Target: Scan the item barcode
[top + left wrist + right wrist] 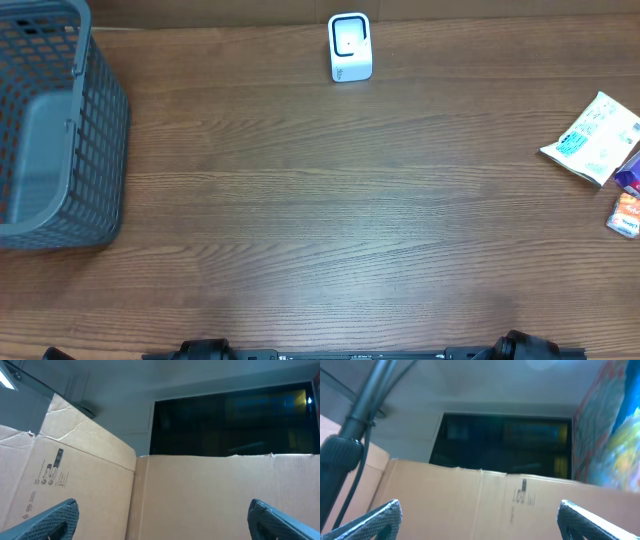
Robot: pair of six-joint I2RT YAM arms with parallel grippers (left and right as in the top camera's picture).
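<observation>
Packet at the frame's right edge looks light, soft, crinkly; best pinched by its flat edge. Left gripper and right gripper stand wide, empty.

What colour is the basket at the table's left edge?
The basket is grey with an open grid; the overhead view shows it best.

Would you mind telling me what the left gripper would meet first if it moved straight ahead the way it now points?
The left gripper, jaws open, faces a cardboard wall; it would probably meet that first, with nothing visible in between. How far off is unclear.
</observation>
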